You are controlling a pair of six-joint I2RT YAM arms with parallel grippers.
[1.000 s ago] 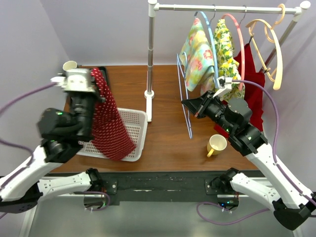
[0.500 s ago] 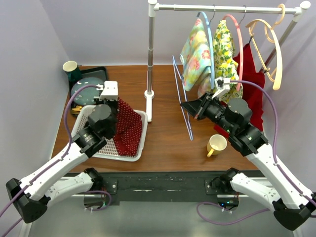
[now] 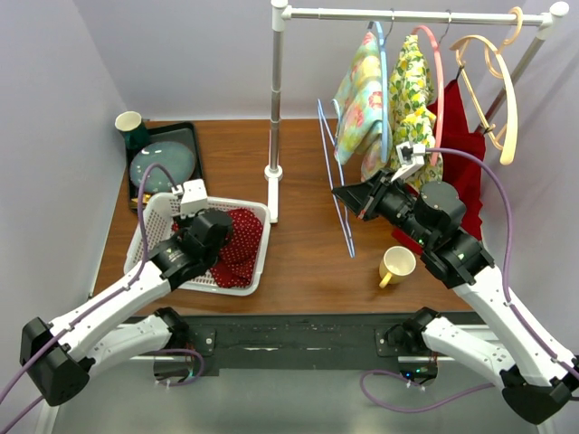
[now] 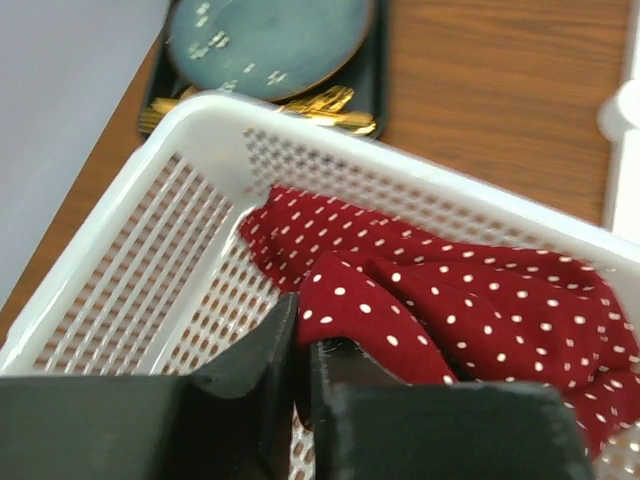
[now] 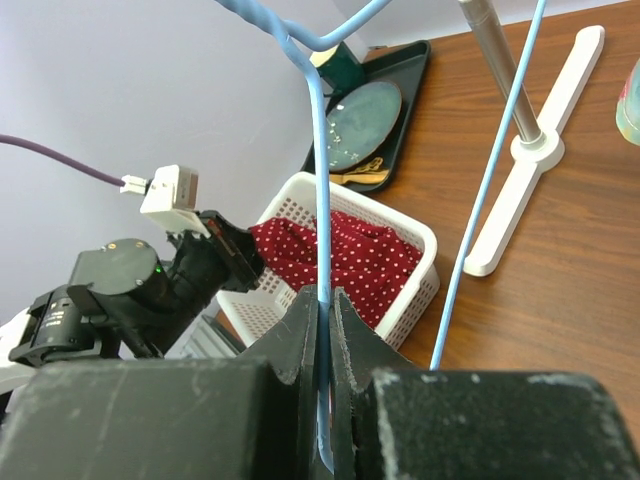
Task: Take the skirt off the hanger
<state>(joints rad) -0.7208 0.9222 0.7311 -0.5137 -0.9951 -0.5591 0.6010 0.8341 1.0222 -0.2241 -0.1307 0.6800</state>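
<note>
Skirt (image 4: 480,300): soft matt cloth, red w/ white dots. Basket (image 4: 150,270): white perforated plastic, slight sheen. Hanger (image 5: 319,170): thin lt-blue wire, smooth coating. Tabletop (image 3: 308,262): brown wood-grain, smooth, semi-matt. Rack pole (image 3: 276,90): brushed metal. Mug (image 3: 397,264): glossy yellow, ceramic-looking.

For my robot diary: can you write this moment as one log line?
skirt: in white basket | left gripper: at skirt | right gripper: shut on blue hanger

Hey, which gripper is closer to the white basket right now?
Left. The left gripper is over the white basket, pinching the skirt lying in it. The right gripper is off to the basket's right, clamped on the blue hanger.
</note>
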